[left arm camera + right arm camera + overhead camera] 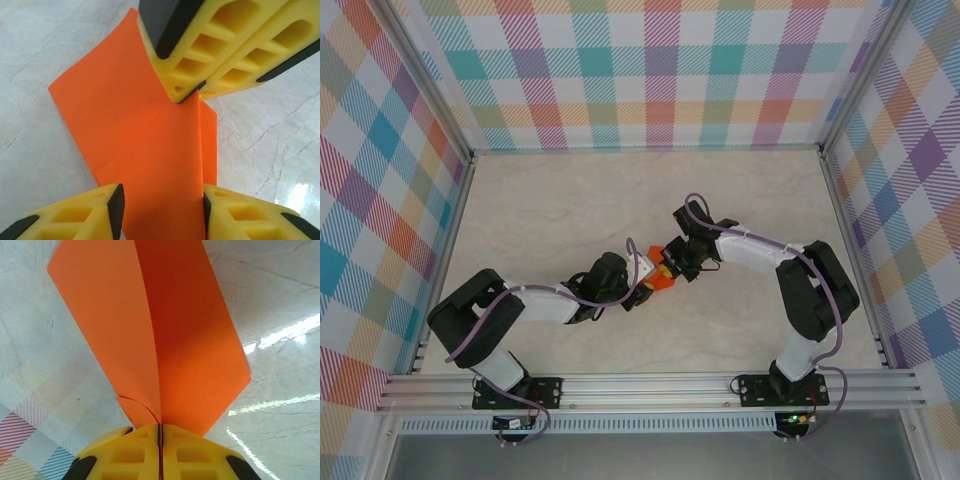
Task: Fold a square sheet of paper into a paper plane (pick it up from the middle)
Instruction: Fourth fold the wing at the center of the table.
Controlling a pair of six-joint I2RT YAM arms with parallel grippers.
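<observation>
spotted the square sheet of paper (pixel 150 150) mid-table, right between the two wrists. saw it partly folded, not flat: two panels meeting at a sharp crease, left panel tilted up, a fainter crease line crossing it. found it clamped at that crease by the right gripper (pixel 160 427), jaws tight together on the fold, no gap. noted a small curled corner of paper just beside that gripper's left finger. logged the left gripper (pixel 161 202) spread wide, one pad at each side edge of the sheet, paper running between them. could not tell whether the pads actually touched the edges.

around it: logged a pale marbled table (pixel 540 210), with glare streaks and a faint reflection of the checks in the right wrist view. noted pastel checked walls (pixel 660 70) on three sides, well apart from the paper. saw an aluminium rail (pixel 650 385) along the near edge with both bases on it. saw a purple cable (pixel 692 203) looped over the right arm.

from above, barely made out the sheet: just an orange sliver, rest covered by both wrists. found the near end cut off at the bottom of the left wrist view, the far edge cut off at the top of the right wrist view. could not tell whether the paper rested on the table or hung above it.
</observation>
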